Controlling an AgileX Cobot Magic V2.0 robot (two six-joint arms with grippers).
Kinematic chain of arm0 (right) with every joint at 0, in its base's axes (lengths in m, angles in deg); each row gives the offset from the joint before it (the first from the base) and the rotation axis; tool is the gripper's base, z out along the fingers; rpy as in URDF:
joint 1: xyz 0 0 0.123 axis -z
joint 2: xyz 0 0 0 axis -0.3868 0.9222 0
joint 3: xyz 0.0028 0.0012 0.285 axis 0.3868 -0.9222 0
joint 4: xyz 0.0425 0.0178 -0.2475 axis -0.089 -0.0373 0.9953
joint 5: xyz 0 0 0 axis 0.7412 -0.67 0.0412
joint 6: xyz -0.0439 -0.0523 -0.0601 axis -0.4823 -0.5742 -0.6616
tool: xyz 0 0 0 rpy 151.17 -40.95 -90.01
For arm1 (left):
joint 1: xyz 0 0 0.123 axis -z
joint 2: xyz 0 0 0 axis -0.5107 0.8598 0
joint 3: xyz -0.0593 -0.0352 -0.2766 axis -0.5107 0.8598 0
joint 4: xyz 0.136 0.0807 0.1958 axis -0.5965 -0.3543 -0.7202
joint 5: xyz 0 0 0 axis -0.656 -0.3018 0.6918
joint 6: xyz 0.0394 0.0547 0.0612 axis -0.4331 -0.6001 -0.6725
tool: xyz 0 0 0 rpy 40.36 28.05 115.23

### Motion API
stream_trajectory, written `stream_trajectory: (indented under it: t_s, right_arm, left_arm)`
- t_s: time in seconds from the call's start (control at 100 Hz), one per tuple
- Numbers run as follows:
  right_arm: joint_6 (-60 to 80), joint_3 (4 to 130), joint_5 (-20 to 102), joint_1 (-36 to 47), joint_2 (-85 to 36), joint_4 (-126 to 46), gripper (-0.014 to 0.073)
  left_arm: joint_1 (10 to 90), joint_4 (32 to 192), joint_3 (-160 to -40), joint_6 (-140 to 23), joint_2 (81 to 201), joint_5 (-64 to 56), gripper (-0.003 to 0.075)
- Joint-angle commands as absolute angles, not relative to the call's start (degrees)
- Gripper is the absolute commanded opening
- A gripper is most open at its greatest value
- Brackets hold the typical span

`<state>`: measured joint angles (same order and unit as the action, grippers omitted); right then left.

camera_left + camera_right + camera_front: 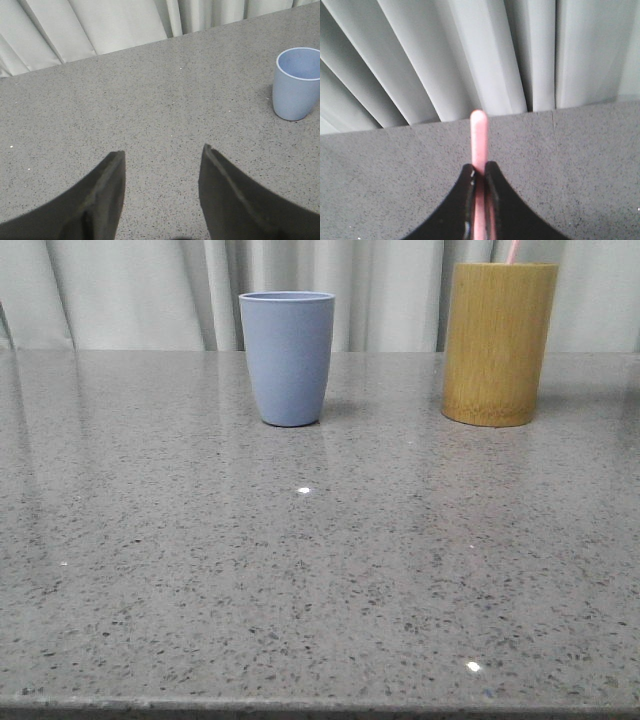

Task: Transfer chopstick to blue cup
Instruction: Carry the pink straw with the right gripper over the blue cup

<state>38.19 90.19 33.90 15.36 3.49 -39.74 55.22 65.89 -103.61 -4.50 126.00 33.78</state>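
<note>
Clamped between the closed jaws of the right gripper (478, 175): the chopstick (478, 137), long axis running straight out past the tips, rounded end free. In the front view, still above the bamboo cylinder (497, 340), with the blue cup (287, 355) off to its left on the tabletop (320, 570). Thin, straight, pale pink. Left gripper (162, 157) spread open, empty, nearer the cup.

The front view sits low, near the table (320, 580) edge, facing forward to the curtain (120, 290). The left wrist view looks steeply down past its gripper (162, 155), sharing the blue cup (296, 82) at its right edge. The right wrist view faces the curtain closely over its gripper (479, 172).
</note>
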Motion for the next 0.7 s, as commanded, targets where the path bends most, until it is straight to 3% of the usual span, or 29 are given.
stream_trajectory:
  t_s: [0.0, 0.42, 0.69]
  right_arm:
    - [37.06, 92.31, 37.45, 15.30, -1.07, -39.84, -0.0070]
    - [33.10, 92.36, 36.89, 14.93, -8.28, -39.84, -0.0070]
    - [29.94, 93.61, 37.37, 9.27, -8.80, -39.84, -0.0070]
  left_arm:
    - [55.50, 64.79, -105.07, -3.99, 125.88, 29.61, 0.0335]
    - [55.50, 64.79, -105.07, -3.99, 125.88, 31.12, 0.0335]
    - [55.50, 64.79, -105.07, -3.99, 125.88, 31.12, 0.0335]
